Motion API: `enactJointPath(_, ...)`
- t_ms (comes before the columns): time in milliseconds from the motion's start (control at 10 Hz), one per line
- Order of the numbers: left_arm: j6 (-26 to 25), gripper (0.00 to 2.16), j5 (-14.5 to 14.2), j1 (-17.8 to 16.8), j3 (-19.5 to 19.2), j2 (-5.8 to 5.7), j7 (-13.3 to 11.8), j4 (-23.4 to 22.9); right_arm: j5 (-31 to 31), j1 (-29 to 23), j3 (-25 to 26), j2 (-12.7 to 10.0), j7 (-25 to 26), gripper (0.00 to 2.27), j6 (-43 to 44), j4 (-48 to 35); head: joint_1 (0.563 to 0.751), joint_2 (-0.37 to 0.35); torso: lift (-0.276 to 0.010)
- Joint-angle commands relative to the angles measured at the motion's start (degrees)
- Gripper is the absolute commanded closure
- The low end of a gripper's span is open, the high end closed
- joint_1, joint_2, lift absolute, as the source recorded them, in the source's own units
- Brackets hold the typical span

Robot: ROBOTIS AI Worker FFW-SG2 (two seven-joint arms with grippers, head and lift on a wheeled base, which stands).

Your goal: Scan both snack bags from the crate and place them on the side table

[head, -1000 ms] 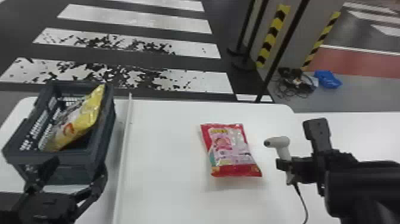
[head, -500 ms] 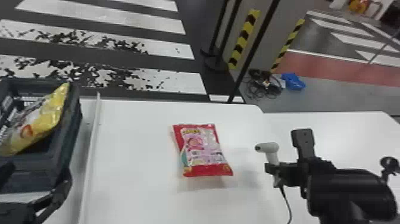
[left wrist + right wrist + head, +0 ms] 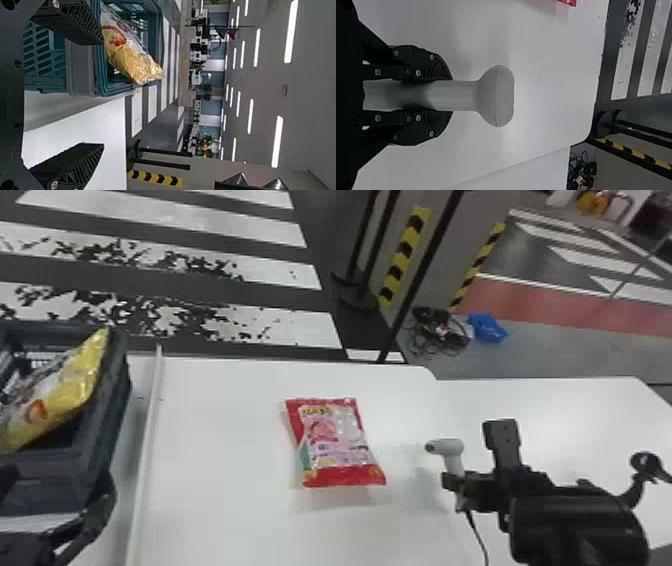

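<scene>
The red and pink snack bag (image 3: 336,442) lies flat on the white table; its red corner (image 3: 567,2) shows in the right wrist view. In the dark crate (image 3: 97,425) leans the yellow snack bag (image 3: 55,400). Beside the crate's near right corner is my left gripper (image 3: 65,535). In the left wrist view my left gripper (image 3: 101,95) is spread wide with nothing between its fingers, the yellow bag (image 3: 130,59) beyond. Right of the red bag, my right gripper (image 3: 457,485) holds the grey scanner (image 3: 447,447); in the right wrist view my right gripper (image 3: 449,95) is shut on the scanner's handle (image 3: 459,95).
A raised white strip (image 3: 147,450) runs between crate and red bag. Another white table surface (image 3: 590,415) extends to the right, behind the right arm. The scanner's cable (image 3: 477,535) hangs toward the near edge. Black posts (image 3: 420,275) stand past the table's far edge.
The head view has turned to the right, so crate, bags and table sit farther left in it. The scanner stays in my right gripper, and the red bag remains on the table.
</scene>
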State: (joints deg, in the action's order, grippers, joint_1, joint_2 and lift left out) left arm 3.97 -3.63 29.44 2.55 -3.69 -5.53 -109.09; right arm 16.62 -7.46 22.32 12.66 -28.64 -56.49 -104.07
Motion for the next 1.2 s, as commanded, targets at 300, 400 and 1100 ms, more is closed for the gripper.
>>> enactJointPath(300, 0.1, 0.08, 0.0, 0.0, 0.1, 0.00, 0.0, 0.0, -0.9, 0.6, -0.3, 0.5, 0.0, 2.26, 3.4, 4.6, 0.695, -0.350, -0.095)
enactJointPath(400, 0.1, 0.08, 0.0, 0.0, 0.1, 0.00, 0.0, 0.0, -0.9, 0.7, -0.6, 0.6, 0.0, 2.26, 3.6, 5.2, 0.695, -0.350, -0.095)
enactJointPath(1100, -0.1, 0.08, 0.0, 0.1, 0.3, 0.00, 0.0, -0.3, -1.2, 0.9, -0.4, 0.6, 0.8, 0.65, 6.6, 6.5, 0.695, -0.350, -0.095)
